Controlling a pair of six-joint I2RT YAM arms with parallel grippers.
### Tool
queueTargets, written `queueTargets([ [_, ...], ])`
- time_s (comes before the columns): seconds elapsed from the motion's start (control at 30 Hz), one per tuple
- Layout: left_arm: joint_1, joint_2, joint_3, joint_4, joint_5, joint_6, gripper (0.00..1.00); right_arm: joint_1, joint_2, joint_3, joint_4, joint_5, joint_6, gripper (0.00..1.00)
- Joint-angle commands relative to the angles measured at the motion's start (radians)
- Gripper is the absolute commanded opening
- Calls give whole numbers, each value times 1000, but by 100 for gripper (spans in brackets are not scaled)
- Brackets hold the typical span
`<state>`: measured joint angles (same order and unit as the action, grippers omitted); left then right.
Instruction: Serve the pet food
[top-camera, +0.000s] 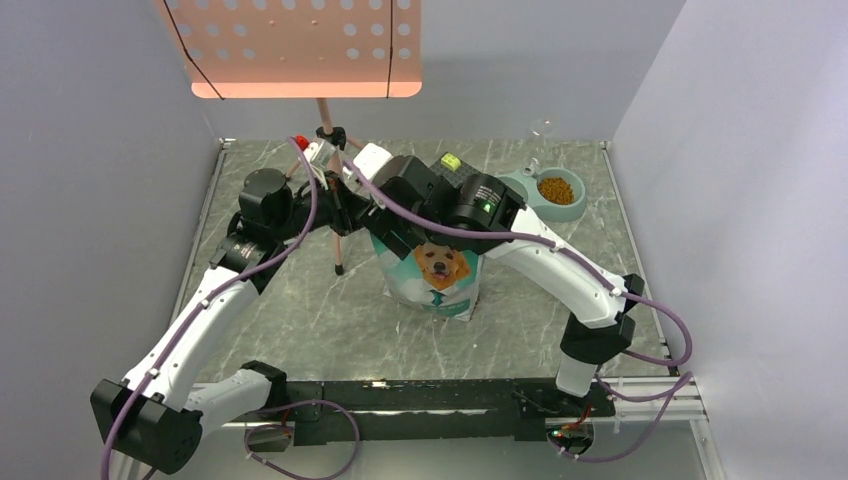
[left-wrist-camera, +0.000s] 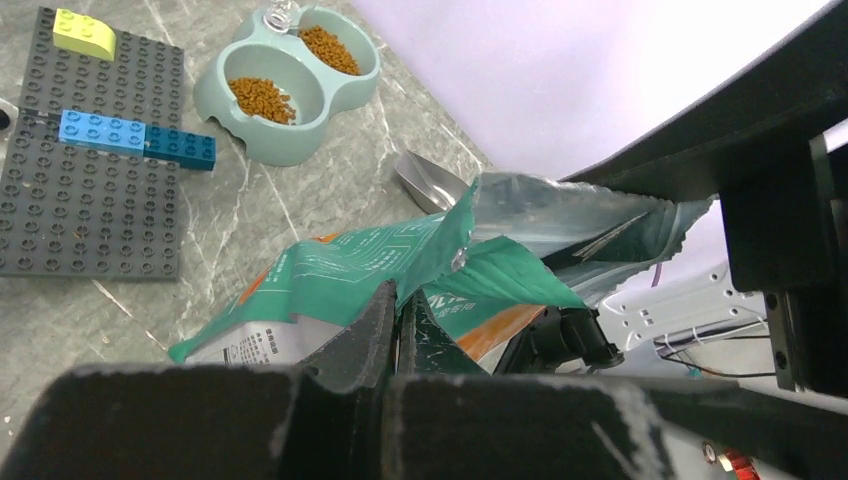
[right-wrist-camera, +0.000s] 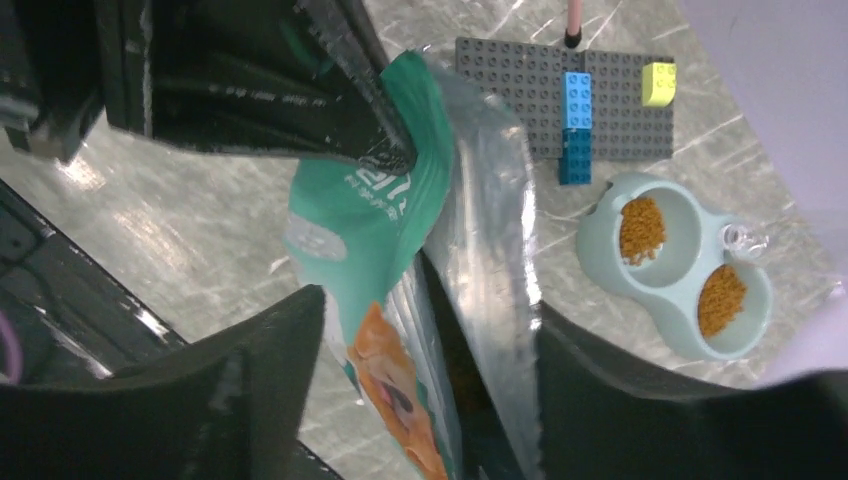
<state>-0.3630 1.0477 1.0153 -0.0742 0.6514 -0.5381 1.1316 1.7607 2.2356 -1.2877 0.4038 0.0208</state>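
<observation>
Left wrist view: left jaws pinch shut on the top edge of the teal bag (left-wrist-camera: 340, 270); right jaws stand wide astride that bag. Beyond the bag, pet food (left-wrist-camera: 262, 97) lies in both wells of the bowl (left-wrist-camera: 262, 148).

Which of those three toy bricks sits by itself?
The yellow brick, alone at a corner of the grey baseplate; the light blue brick and dark blue brick touch end to end.
</observation>
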Motion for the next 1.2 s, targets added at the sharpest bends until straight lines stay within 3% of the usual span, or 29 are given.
queueTargets([
  [0.0, 12, -56, 28, 84, -65, -18, 0, -40, 16, 42, 28, -25, 25, 52],
  [0.07, 12, -57, 31, 80, -52, -2, 0, -71, -6, 6, 36, -48, 29, 21],
  [0.13, 12, -53, 37, 81, -18, 25, 11, -91, -31, -20, 50, -51, 23, 1],
  [0.3, 2, -45, 64, 85, 143, 205, 64, -169, -94, -47, 91, -161, 21, 0],
  [0.37, -12, -18, 83, 86, 205, 273, 73, -202, -100, -41, 86, -293, 6, 0],
  [0.43, -18, 18, 102, 101, 253, 300, 75, -214, -90, -25, 58, -375, -10, 0],
  [0.57, -16, 82, 141, 104, 265, 346, 68, -223, -120, -61, 51, -452, -12, 0],
  [0.77, -8, 148, 162, 199, 440, 320, 49, -235, -157, -103, 50, -476, -38, 0],
  [0.97, -7, 142, 141, 277, 487, 272, 11, -236, -150, -109, 39, -410, -22, 1],
  [1.07, -1, 110, 127, 244, 436, 291, 2, -235, -181, -148, 27, -327, 19, 38],
  [1.17, 11, 81, 100, 264, 411, 261, 0, -235, -263, -261, 33, -299, 33, 54],
])
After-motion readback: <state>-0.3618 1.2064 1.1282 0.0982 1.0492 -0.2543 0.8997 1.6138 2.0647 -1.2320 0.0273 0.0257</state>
